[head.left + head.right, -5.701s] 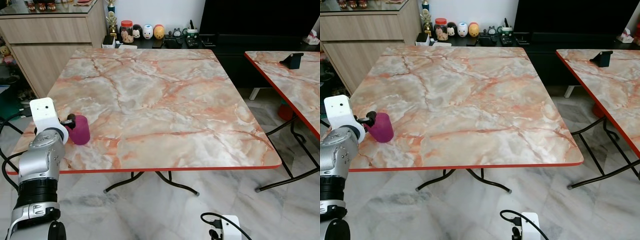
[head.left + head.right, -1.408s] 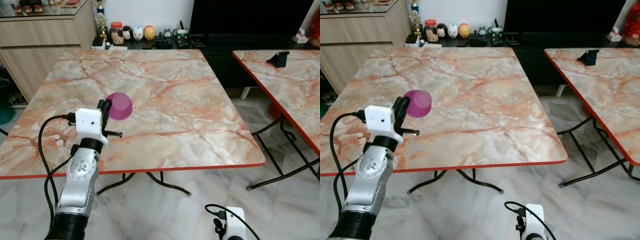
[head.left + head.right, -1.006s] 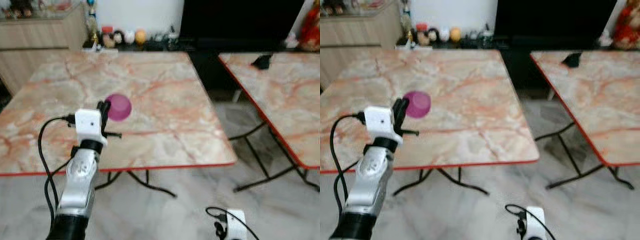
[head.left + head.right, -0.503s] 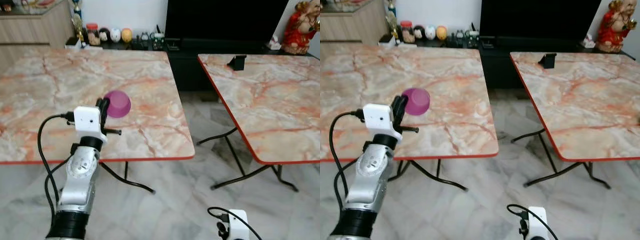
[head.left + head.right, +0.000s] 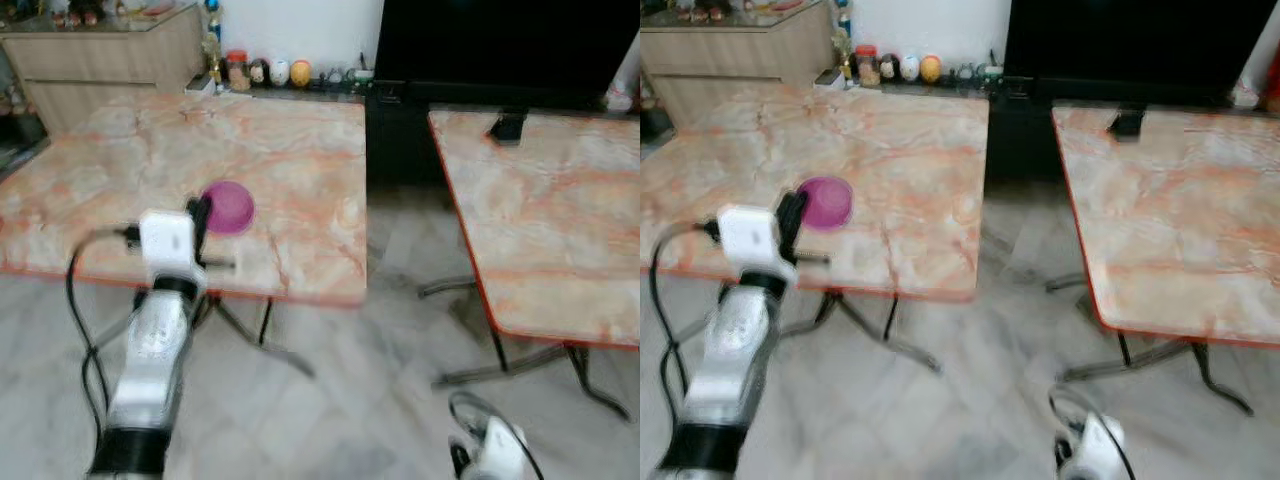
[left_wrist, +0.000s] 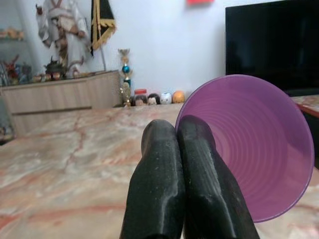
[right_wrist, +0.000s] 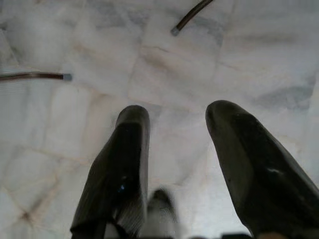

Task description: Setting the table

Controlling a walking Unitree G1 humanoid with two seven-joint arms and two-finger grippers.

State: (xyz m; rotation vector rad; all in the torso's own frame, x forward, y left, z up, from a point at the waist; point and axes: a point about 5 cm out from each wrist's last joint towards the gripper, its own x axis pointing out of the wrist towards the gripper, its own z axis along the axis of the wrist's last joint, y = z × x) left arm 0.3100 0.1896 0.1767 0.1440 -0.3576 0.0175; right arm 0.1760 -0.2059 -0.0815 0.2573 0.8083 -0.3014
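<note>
A purple plastic cup [image 5: 229, 207] hangs in the air, tipped sideways, above the front part of a marble-topped table [image 5: 300, 160]. My left gripper [image 5: 198, 215] is shut on its rim, arm raised in front of me. In the left wrist view the two black fingers [image 6: 179, 164] pinch the cup's rim [image 6: 249, 144], its open mouth facing the camera. My right gripper [image 7: 172, 134] hangs low at my side, open, pointing at the tiled floor.
A second marble table [image 5: 560, 220] stands to the right, with a small black stand [image 5: 507, 127] on it. A gap of floor [image 5: 400, 250] separates the tables. A dark TV cabinet [image 5: 480, 60] and a wooden sideboard [image 5: 110, 60] with jars and figurines line the back wall.
The whole view has shifted and blurred, so the camera is moving. The cup stays held in my left gripper now lifted and tipped sideways. The right arm still hangs low.
</note>
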